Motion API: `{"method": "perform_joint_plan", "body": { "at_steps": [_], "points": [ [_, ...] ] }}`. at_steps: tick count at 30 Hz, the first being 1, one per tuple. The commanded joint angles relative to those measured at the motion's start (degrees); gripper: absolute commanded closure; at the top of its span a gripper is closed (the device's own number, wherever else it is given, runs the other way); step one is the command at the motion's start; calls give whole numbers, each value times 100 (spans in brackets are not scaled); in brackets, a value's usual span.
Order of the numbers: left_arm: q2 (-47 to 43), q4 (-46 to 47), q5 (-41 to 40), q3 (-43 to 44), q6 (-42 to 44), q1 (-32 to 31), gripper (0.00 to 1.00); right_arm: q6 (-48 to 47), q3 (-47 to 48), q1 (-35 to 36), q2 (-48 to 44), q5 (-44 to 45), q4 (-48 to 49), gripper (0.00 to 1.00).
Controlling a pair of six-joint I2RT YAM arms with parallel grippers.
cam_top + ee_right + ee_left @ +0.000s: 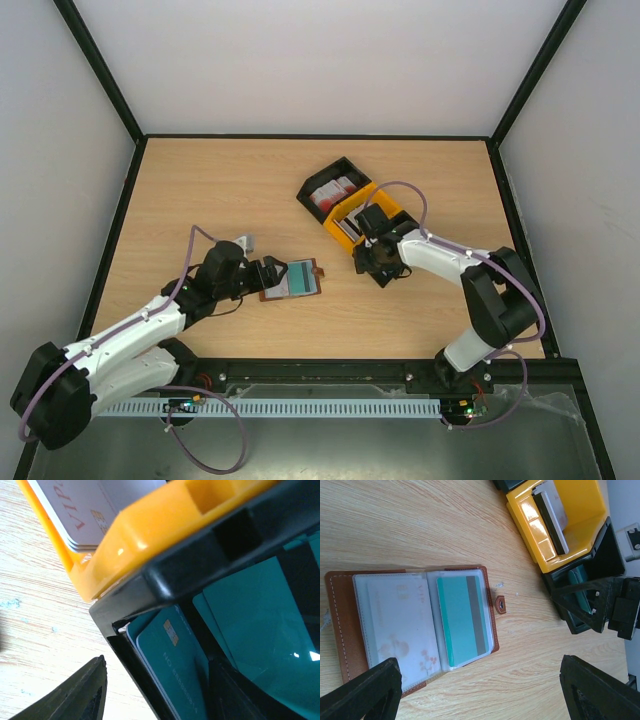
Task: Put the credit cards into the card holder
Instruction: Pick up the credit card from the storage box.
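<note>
1. An open brown leather card holder (395, 625) lies flat on the wooden table (200, 190), toward the near edge and a little left of the middle, its clear sleeves facing up.
2. One teal card (462, 620) with a grey stripe sits in the sleeve on the side of the small snap tab (501, 604). The other sleeve facing up shows only faint print.
3. The left pincer (477, 680) hangs over the holder's edge away from the tab, spread wide with nothing gripped. One black finger covers a corner of the leather.
4. A three-compartment bin tray (525, 527) stands right of the table's middle, well apart from the holder and set at an angle to the table's edges.
5. Red-and-white cards (335, 190) fill the black compartment nearest the far edge. White-grey cards (85, 510), one printed "VIP", stand in the yellow middle one.
6. A stack of teal cards (170, 680) leans in the black compartment nearest the near edge.
7. The right pincer (157, 670) straddles that compartment's wall, one finger inside beside the teal stack and the other outside above bare wood.
8. A gap shows between the outer finger and the wall. The jaws stand partly apart and clamp nothing.
</note>
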Motion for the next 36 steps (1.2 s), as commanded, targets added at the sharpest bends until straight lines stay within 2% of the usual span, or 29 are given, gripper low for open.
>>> {"method": "perform_joint_plan", "body": {
  "at_steps": [1,9,21,29,36],
  "points": [
    [44,-54,-92,-30,-47,43,13,114,-24,8,-250,79,-64,48],
    [138,41,19,-49,-92,33,13,105,-49,8,-254,49,-95,59],
    [175,29,21,-53,-92,36,13,209,-42,8,-386,177,-120,60],
    [197,34,12,-74,-83,34,13,237,-11,8,-392,254,-284,71],
    [218,42,12,-78,-83,34,13,279,-17,8,-502,235,-332,70]
  ]
}}
